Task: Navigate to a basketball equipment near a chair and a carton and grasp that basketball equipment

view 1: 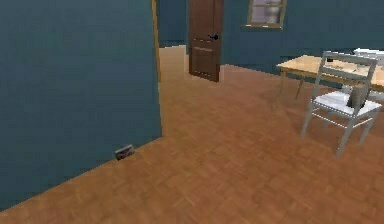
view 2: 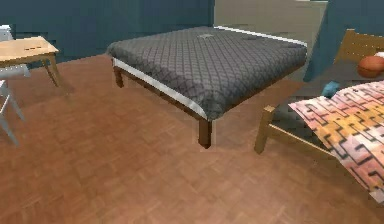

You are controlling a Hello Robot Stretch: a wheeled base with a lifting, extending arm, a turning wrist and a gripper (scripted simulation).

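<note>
Most work remains: orange ball (view 2: 372, 65) sighted on bed with patterned blanket, approach and grasp pending; pincer state cannot be told.

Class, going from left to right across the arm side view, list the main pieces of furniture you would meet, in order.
wooden table → bed with dark quilted cover → bed with patterned blanket
</note>
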